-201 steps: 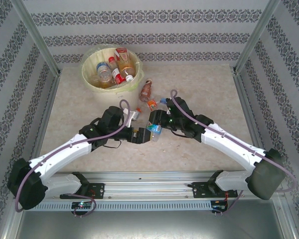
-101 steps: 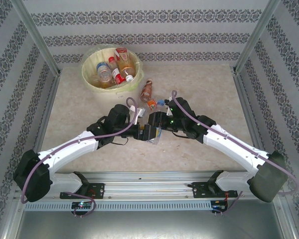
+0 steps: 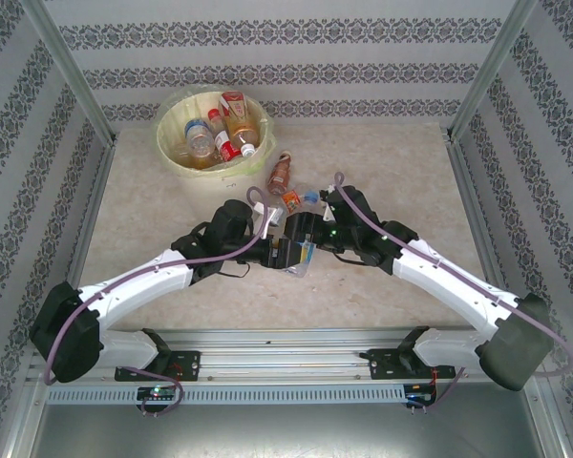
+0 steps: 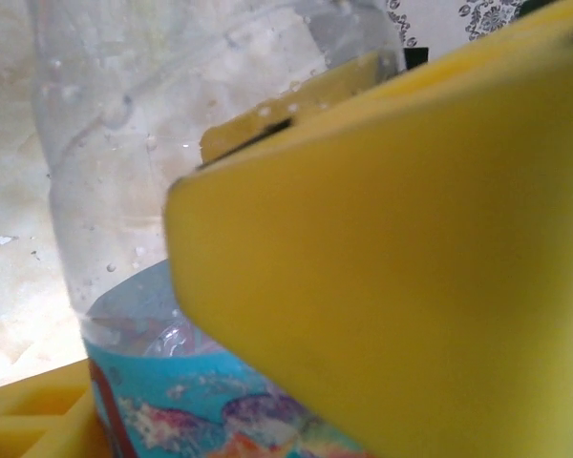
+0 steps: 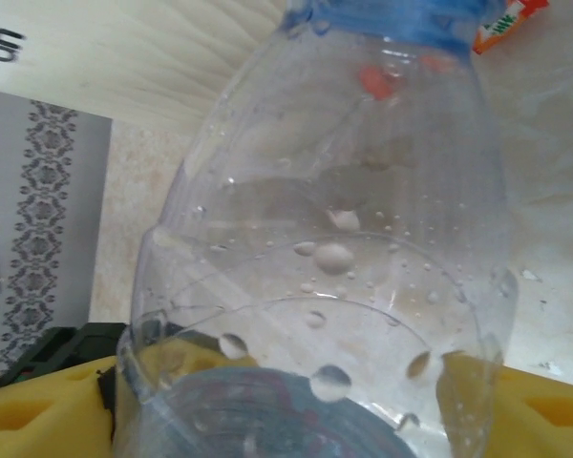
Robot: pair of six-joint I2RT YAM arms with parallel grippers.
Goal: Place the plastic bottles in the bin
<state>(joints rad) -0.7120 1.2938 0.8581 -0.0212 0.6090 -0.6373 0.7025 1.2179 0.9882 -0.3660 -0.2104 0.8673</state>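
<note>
Blue-labelled bottle (image 3: 295, 255) is pinched mid-table by the left gripper (image 3: 280, 253), well short of the bin (image 3: 164, 143); whether it's gripped by the right gripper (image 3: 302, 239), also around it, can't be told, so it could get tugged crooked or dropped.

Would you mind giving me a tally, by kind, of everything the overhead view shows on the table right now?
Bin: 1
Robot arms: 2
Plastic bottles: at least 6, in the bin and on the table together; overlaps prevent an exact count
Total: at least 9
</note>
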